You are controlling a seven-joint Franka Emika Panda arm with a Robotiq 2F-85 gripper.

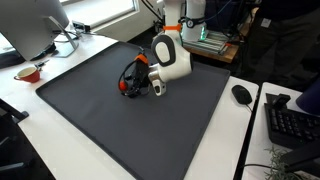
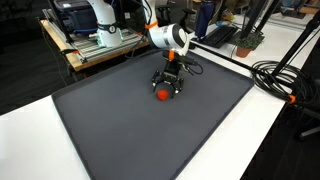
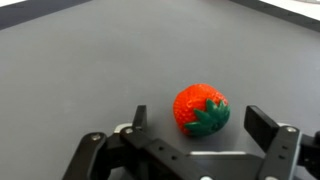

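- Pincer (image 3: 200,122): fingers spread, lowered close to the worktop (image 2: 110,135), gripping nothing.
- Strawberry (image 3: 201,108): lies on the worktop between the fingers, touching neither, nearer the edge beside the robot base.

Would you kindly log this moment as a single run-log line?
gripper: open, low over mat | strawberry: on mat between the fingers, gaps either side | held: nothing

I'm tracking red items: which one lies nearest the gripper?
The red strawberry with green leaves, lying inside the open gripper; the red cup sits away on the white table.
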